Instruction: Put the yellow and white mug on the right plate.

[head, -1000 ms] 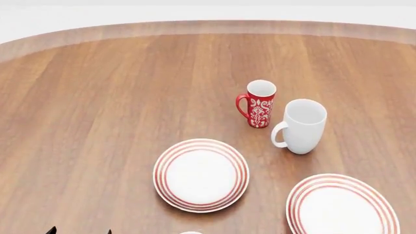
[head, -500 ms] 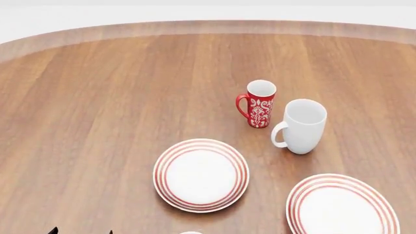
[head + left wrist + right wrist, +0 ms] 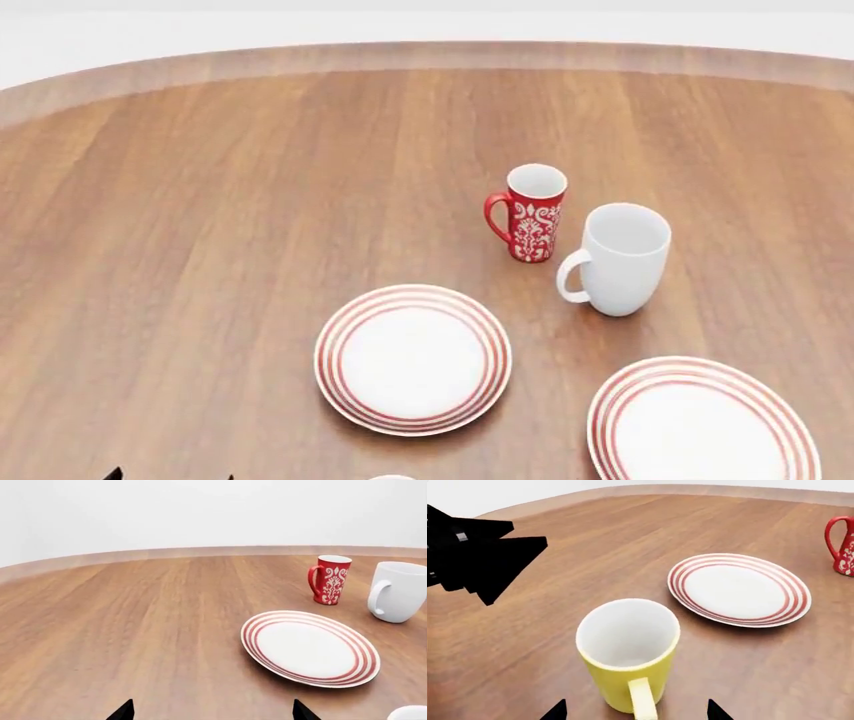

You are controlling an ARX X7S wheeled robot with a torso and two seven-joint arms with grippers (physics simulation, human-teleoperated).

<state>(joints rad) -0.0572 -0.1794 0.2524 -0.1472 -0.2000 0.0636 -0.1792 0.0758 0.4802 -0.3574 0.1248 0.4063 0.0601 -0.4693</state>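
Note:
The yellow and white mug [image 3: 627, 652] stands upright on the table, handle toward the right wrist camera. My right gripper [image 3: 636, 711] is open, with its two tips on either side of the handle and not touching it. In the head view only a sliver of the mug's rim [image 3: 391, 478] shows at the bottom edge. The right plate [image 3: 703, 425], white with red rings, lies at the lower right with nothing on it. My left gripper [image 3: 213, 712] is open and empty over bare table; its tips [image 3: 170, 476] peek in at the head view's lower left.
The other ringed plate [image 3: 414, 360] lies left of the right plate, just beyond the yellow mug; it also shows in both wrist views [image 3: 739, 589] [image 3: 310, 647]. A red-and-white patterned mug [image 3: 531, 213] and a taller white mug [image 3: 618, 258] stand behind the plates. The left gripper shows as a black shape [image 3: 480, 555].
The left gripper's tips have sunk very slightly toward the head view's bottom edge. Nothing else has moved.

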